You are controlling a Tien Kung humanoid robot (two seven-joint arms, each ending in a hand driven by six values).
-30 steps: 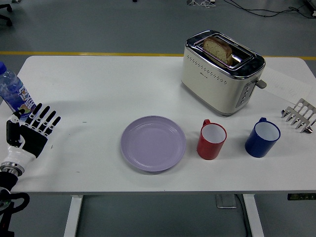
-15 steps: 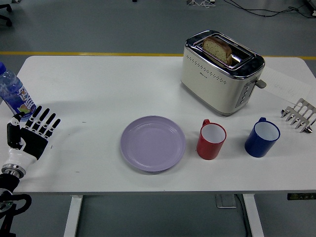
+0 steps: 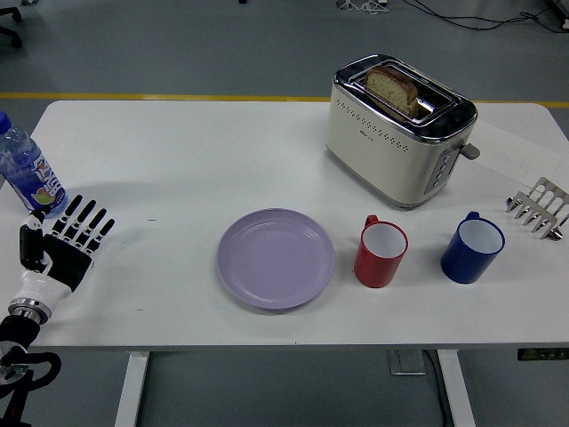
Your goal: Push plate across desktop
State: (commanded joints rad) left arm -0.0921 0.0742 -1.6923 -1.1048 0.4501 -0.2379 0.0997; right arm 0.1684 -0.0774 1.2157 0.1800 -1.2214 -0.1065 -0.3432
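Reaching in from the near left corner, the robot's left hand (image 3: 64, 238) lies low over the white desk (image 3: 178, 160), fingers straight, spread apart and holding nothing. Over the last second it has crept a little to the right and toward the near edge, drawing away from the water bottle (image 3: 24, 171) that stands just beyond it at the far left. The shift is small, so I judge the approach to have only begun.

Moving right, a wide stretch of bare desk separates the hand from the lilac plate (image 3: 276, 258). The plate sits flat near the middle of the desk, close to the near edge, and has not moved in that second. Nothing touches it.

Just to the right of the plate stands a red mug (image 3: 381, 253), its rim close to the plate's right edge but apart from it. Farther right is a blue mug (image 3: 473, 248). Behind the mugs, toward the far side, a cream toaster (image 3: 398, 131) holds a slice of bread (image 3: 393, 88) in its slot. At the far right edge lies a small metal rack (image 3: 539, 207).

The right hand is out of view.

As for the task, the push has not started. The hand probably needs to cross the open gap and meet the plate's left rim. A push straight to the right would likely drive the plate into the red mug.
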